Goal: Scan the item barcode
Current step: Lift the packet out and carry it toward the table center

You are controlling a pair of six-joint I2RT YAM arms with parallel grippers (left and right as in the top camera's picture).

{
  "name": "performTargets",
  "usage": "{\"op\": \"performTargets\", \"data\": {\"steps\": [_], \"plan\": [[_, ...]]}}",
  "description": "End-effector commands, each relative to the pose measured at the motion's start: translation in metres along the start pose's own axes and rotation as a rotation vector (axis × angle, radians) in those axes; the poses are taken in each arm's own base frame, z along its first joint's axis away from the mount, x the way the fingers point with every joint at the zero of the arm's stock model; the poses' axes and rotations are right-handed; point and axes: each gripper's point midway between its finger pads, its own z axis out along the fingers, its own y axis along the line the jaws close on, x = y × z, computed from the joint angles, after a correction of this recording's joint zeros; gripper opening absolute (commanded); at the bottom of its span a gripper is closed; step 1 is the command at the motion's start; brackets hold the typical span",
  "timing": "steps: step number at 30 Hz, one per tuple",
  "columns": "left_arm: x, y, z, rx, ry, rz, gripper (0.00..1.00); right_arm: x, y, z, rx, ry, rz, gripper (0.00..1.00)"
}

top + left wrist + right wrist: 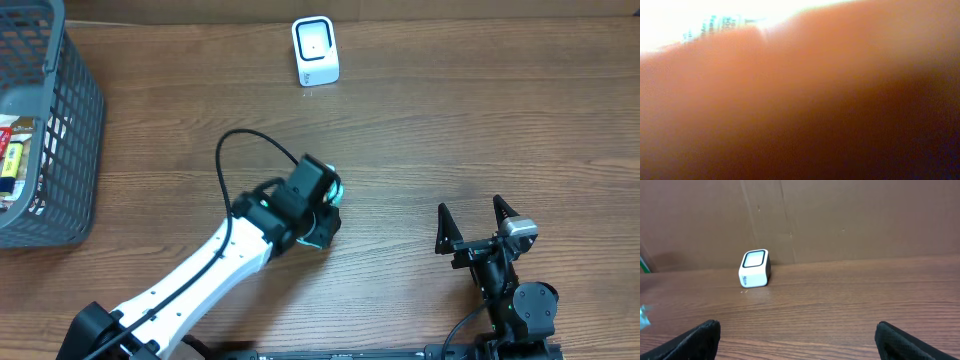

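Left claw (322,205) hangs tipped down over the desk (450,120) near its middle, the black wrist housing covering the fingers from above; whether it is spread or pinching cannot be told. The item (335,190) shows only as a teal and white edge at the far right side of that claw, touching or just beside it. In the left wrist view the item (715,22) appears as a pale strip at the upper left carrying teal print, too blurred to read; the rest of that view is an orange-brown blur that cannot be identified. No barcode can be made out. Right claw (471,208) is held up over the desk, well to the right of the left claw, its two black fingers (700,337) spread wide with nothing between them. The scanner (315,50), a small white box with a dark-framed window, sits well beyond the left claw toward the far edge; from the right claw (797,325) it lies ahead and to the left (754,269), in front of a brown cardboard wall (865,220). Lettering on its lower face is too small to read. A grey basket (70,150) stands far to the left of the left claw, holding packets (12,150) in yellow, red and white; their labels are not legible. A black cable (225,150) loops up from the left arm
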Motion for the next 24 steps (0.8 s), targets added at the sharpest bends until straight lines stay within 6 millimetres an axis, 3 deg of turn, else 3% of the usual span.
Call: {"op": "performTargets", "data": {"steps": [1, 12, 18, 24], "plan": [[-0.002, 0.007, 0.000, -0.076, -0.063, -0.046, 0.33, 0.002, -0.001, 0.000, 0.002, -0.004, 0.003, 1.00], [0.008, 0.012, 0.018, -0.123, -0.025, -0.029, 0.37, 0.002, -0.001, 0.000, 0.002, -0.005, 0.003, 1.00], [0.011, 0.001, 0.040, -0.068, 0.013, -0.031, 0.37, 0.002, -0.001, 0.000, 0.002, -0.005, 0.003, 1.00], [0.004, -0.010, 0.039, -0.022, 0.005, -0.048, 0.36, 0.002, -0.001, 0.000, 0.002, -0.005, 0.003, 1.00]]}}
